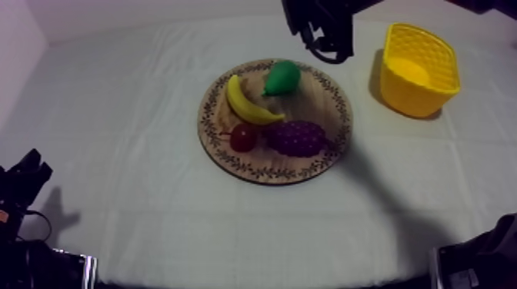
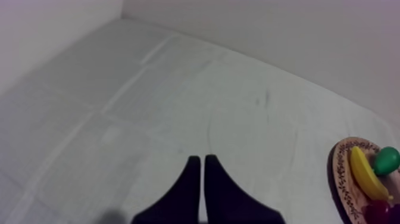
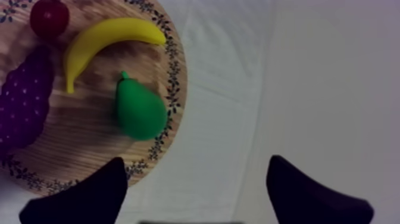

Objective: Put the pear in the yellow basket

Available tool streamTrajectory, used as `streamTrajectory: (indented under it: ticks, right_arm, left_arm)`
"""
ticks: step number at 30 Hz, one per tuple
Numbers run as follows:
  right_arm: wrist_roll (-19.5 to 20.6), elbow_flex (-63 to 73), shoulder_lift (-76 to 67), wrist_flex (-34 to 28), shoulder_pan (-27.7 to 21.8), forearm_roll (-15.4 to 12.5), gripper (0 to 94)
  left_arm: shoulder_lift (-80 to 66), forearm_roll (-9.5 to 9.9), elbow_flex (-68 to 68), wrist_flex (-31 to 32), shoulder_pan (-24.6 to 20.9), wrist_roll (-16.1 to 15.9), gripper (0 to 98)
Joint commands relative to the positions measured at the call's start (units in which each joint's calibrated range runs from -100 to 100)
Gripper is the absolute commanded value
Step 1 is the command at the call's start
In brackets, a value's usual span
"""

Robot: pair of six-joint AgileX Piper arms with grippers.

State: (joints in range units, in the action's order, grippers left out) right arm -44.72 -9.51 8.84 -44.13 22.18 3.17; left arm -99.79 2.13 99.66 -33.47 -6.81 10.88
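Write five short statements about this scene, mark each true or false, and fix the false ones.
1. The pear lies on the wooden board. True.
2. The yellow basket stands apart from the board. True.
3. The banana is in the basket. False: the banana lies on the board beside the pear.
4. The right tool is open. True.
5. The left tool grips the small red fruit. False: the left tool is shut on nothing; the small red fruit sits on the board.

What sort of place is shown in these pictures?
Most likely a robot test bench: a grey-white cloth-covered table, a green toy pear on a round wooden board, a yellow basket, and the black two-fingered right gripper by the board's edge.
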Motion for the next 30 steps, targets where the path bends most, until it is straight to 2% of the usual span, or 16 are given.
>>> streamTrajectory:
  ticks: [1, 9, 16, 30]
  right_arm:
    - [-0.01, -0.67, 0.22, 0.62, 0.09, 0.40, 88.9]
    - [-0.56, -2.32, 3.30, 1.51, 0.84, 1.62, 87.1]
    - [1.32, 1.05, 9.87, 1.19, 1.92, 3.63, 86.0]
    - [2.68, 14.15, 23.29, -6.13, 2.72, 6.10, 84.5]
  left_arm:
    - [-0.04, -0.01, 0.00, 0.00, -0.03, -0.01, 0.1]
    - [-0.04, -0.01, 0.00, 0.00, -0.03, -0.01, 0.1]
    - [-0.04, -0.01, 0.00, 0.00, -0.03, -0.01, 0.1]
    - [-0.04, -0.01, 0.00, 0.00, -0.03, -0.01, 0.1]
